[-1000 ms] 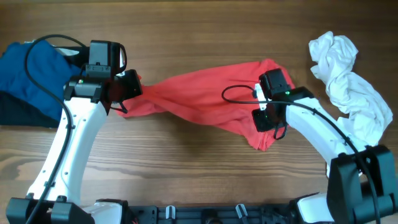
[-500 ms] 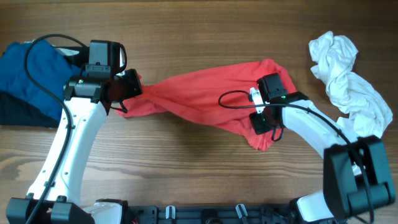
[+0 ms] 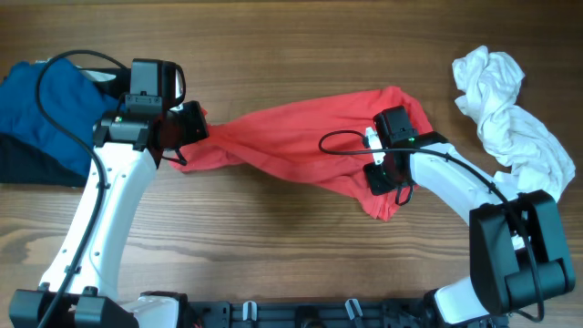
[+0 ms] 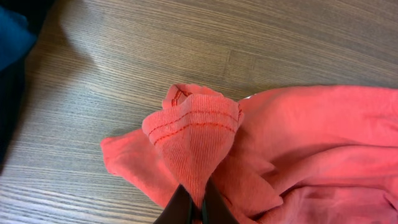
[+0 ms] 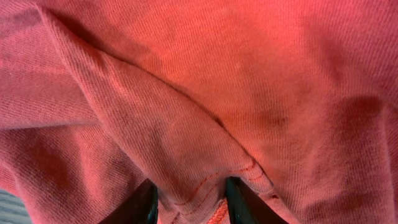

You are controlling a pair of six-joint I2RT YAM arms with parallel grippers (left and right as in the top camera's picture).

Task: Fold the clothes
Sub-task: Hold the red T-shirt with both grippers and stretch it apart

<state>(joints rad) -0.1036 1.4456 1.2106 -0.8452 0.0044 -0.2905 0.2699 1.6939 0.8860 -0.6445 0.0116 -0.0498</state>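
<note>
While the left gripper (image 4: 195,198) is pinched tight on a stitched hem corner at the left end of the red T-shirt (image 3: 291,150), the right gripper (image 5: 189,199) is part open around a hemmed fold near its right end. The shirt lies roped between them on the table (image 3: 273,237), long axis left to right, each arm nearer its own end. The likely next move is drawing those ends apart to spread it flat. A white garment (image 3: 510,118) lies beyond the shirt's right end.
</note>
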